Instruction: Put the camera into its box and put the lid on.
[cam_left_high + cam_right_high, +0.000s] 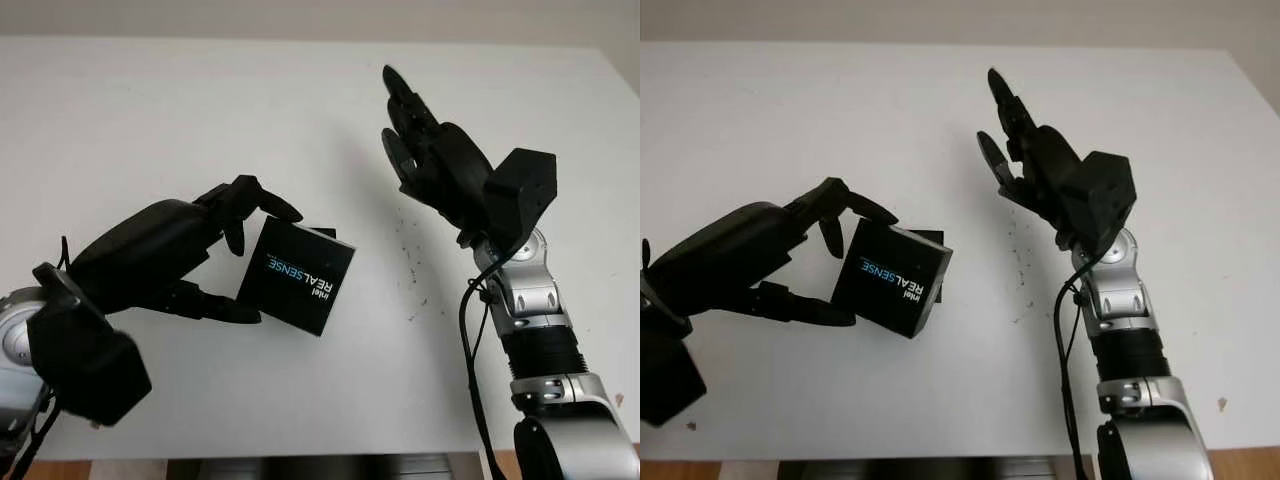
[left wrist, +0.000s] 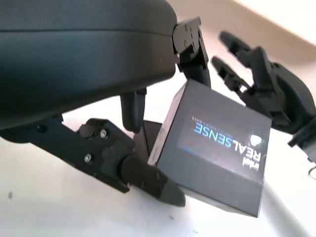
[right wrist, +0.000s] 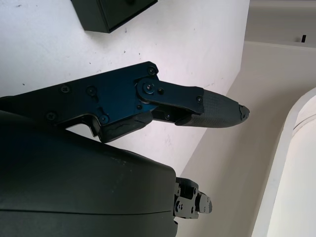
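Head view: the left robot hand pinches the black box, tilted above the white worktop; the right robot hand hovers released, well to its right. Left wrist view: fingers clamp the box's edge, lid reading "intel REALSENSE".

The box was black with white and light-blue lettering on its lid. The table was plain white with dark specks. Both hands were black: left hand, right hand.
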You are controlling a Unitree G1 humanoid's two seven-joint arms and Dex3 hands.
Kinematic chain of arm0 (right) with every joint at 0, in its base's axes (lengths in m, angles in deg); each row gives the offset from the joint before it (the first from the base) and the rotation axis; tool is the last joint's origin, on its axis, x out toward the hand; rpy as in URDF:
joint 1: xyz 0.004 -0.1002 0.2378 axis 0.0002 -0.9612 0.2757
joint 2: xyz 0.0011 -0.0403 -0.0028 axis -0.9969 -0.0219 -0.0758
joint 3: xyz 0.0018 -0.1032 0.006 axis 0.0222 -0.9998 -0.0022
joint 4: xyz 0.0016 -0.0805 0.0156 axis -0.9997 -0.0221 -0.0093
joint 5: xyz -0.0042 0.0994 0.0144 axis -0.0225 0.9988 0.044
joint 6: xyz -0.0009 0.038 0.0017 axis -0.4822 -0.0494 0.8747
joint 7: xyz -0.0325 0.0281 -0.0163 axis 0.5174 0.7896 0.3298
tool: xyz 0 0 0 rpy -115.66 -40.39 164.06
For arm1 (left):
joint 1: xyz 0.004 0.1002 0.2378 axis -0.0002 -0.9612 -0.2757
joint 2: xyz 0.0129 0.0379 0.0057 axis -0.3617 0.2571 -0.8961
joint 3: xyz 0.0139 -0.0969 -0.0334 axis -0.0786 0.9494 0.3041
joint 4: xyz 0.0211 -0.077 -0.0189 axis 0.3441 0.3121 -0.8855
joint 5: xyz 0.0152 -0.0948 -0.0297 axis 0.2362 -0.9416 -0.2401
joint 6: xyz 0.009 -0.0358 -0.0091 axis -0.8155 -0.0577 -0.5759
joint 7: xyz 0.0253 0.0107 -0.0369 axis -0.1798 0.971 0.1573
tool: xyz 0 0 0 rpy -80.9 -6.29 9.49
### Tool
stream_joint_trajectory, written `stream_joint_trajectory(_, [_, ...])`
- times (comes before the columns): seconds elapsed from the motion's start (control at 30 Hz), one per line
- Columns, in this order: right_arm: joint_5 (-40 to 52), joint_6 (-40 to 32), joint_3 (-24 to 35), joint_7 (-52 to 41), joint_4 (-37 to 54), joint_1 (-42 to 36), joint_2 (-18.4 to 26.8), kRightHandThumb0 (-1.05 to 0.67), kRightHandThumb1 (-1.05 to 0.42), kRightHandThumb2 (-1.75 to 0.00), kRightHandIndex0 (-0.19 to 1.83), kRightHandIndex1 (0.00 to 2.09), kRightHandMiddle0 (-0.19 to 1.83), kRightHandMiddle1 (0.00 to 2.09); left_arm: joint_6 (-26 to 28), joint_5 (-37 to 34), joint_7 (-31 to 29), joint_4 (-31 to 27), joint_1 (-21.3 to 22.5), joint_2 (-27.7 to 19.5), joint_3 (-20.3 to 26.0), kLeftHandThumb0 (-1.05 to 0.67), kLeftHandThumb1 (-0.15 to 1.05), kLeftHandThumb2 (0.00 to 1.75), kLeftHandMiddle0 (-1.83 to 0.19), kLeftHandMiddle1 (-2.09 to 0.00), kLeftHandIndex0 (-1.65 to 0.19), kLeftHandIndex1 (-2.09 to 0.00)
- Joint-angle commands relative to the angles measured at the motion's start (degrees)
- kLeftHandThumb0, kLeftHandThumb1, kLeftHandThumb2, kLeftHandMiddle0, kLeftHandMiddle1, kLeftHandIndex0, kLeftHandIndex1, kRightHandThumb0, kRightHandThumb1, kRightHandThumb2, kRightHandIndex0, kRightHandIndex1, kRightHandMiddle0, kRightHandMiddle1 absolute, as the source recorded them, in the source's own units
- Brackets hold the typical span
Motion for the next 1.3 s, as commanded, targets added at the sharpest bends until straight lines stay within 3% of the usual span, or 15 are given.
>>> stream_joint_trajectory(0.0, [0.04,-0.41,-0.09,0.09,0.94,0.09,-0.07,-0.74,-1.05,-0.57,-0.16,0.06,-0.12,0.06,5.59,-2.06,-1.88,-3.83,1.35,-1.06,1.24,-0.24,1.05,0.19,-0.07,-1.99,0.12,-1.82])
stream_joint_trajectory(0.3, [-0.12,-0.66,-0.33,0.62,1.18,-0.06,0.01,-0.75,-1.05,-0.56,-0.15,0.06,-0.11,0.06,32.22,-4.92,-5.91,-10.83,8.66,-3.89,0.12,-0.23,1.05,0.20,-0.19,-1.89,0.03,-1.76])
stream_joint_trajectory(0.5, [-0.12,-1.00,-0.53,0.40,1.40,-0.09,0.18,-0.77,-1.05,-0.56,-0.15,0.06,-0.12,0.06,42.28,-2.74,-4.57,-9.73,14.79,-3.97,-3.91,-0.26,1.05,0.24,-0.15,-1.96,0.00,-1.80])
stream_joint_trajectory(0.93, [-1.24,-1.71,-0.91,1.46,2.15,-0.27,-0.02,-0.79,-1.05,-0.56,-0.14,0.06,-0.10,0.06,48.21,-1.09,-2.93,-4.03,21.21,-1.64,-8.67,-0.26,1.05,0.25,-0.23,-1.97,-0.08,-1.81])
stream_joint_trajectory(1.27, [-1.52,-2.63,-1.06,1.96,2.99,-0.64,-0.06,-0.80,-1.05,-0.56,-0.14,0.06,-0.10,0.06,48.54,-2.30,-2.46,-1.32,21.78,0.82,-9.38,-0.31,1.05,0.21,-0.34,-1.86,-0.18,-1.80])
